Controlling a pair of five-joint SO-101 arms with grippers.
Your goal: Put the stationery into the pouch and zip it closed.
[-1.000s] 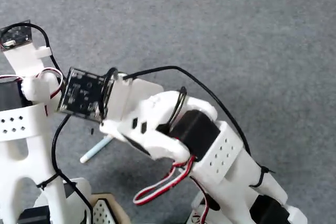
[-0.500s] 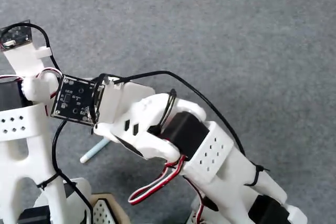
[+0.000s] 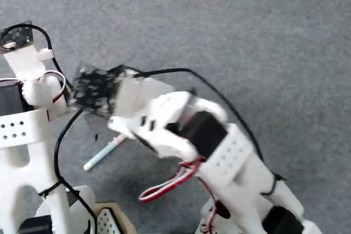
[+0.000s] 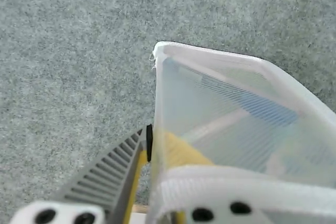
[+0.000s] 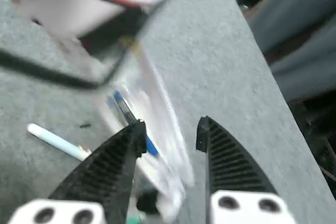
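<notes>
On table (image 3: 258, 42), one pen (image 3: 104, 155), left claw (image 4: 157, 156) gripping one mesh pouch (image 4: 226, 124), right claw (image 5: 171, 129) spread, apparently empty

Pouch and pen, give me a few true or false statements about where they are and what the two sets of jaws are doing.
1. A light blue pen lies on the grey table, outside the pouch. True.
2. The pouch lies flat on the table with nothing touching it. False: the left jaws grip it at one edge.
3. The right jaws are shut on the pen. False: they stand open, and the pen lies apart from them on the table.
4. The pouch is see-through mesh with things inside. True: blue and yellow shapes show through it in the left wrist view.
</notes>
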